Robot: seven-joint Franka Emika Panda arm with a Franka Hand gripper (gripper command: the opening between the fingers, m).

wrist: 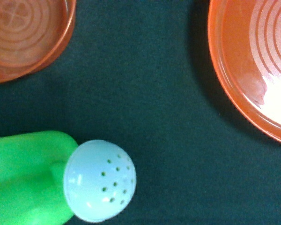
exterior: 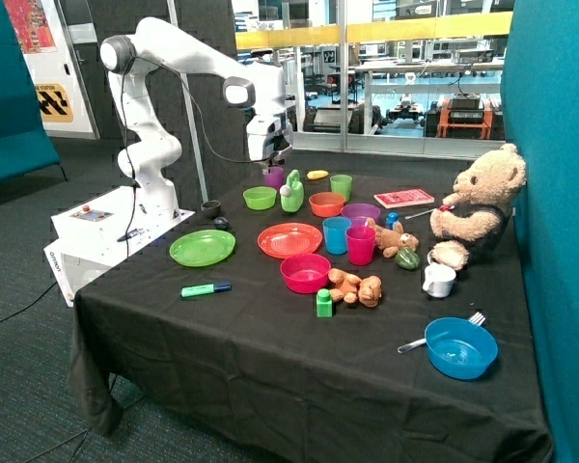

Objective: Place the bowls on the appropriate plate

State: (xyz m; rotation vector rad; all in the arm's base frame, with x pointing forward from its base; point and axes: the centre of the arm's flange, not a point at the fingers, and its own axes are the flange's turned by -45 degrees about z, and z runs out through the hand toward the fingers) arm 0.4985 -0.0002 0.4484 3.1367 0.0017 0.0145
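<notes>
Tool [exterior: 268, 152] hovered over bench's [exterior: 270, 338] far edge, finger state unclear; orange bowl [exterior: 326, 204] and green bowl [exterior: 260, 198] sat mid-bench off plates, and descending risked clipping the watering can [exterior: 291, 192] between them.
</notes>
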